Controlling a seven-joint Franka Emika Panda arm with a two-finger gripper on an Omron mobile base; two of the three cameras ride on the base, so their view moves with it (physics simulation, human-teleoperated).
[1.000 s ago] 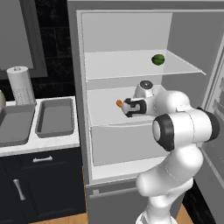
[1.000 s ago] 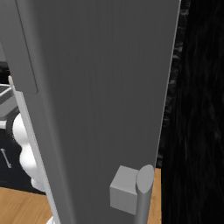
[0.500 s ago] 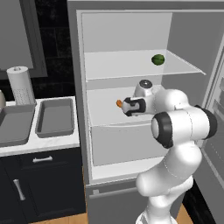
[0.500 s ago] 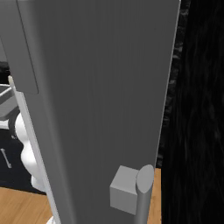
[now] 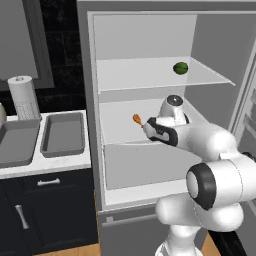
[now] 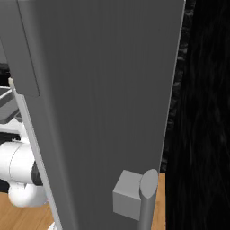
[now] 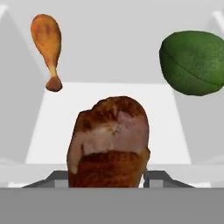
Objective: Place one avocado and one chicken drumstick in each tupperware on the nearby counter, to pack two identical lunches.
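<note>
On the fridge's middle shelf [image 5: 120, 137], my gripper [image 5: 145, 128] is open around a brown chicken drumstick [image 7: 109, 140], whose thick end stands between the two fingertips [image 7: 154, 176] in the hand view. A second, orange drumstick [image 7: 47, 43] lies farther back to the left, and a green avocado [image 7: 192, 61] to the right. From the left base camera, an orange drumstick [image 5: 136, 119] shows right at the gripper's tip, and an avocado [image 5: 180, 68] sits on the upper shelf. Two grey tupperware trays [image 5: 62, 132] [image 5: 15, 145] stand empty on the white counter [image 5: 65, 161].
A paper towel roll [image 5: 22, 97] stands behind the trays. The fridge's left wall [image 5: 87, 100] separates the shelves from the counter. The open grey fridge door [image 6: 99, 112] with its bar handle [image 6: 146, 197] blocks the right base camera's sight.
The arm has stayed at the middle shelf. The fingers are now open around the drumstick.
</note>
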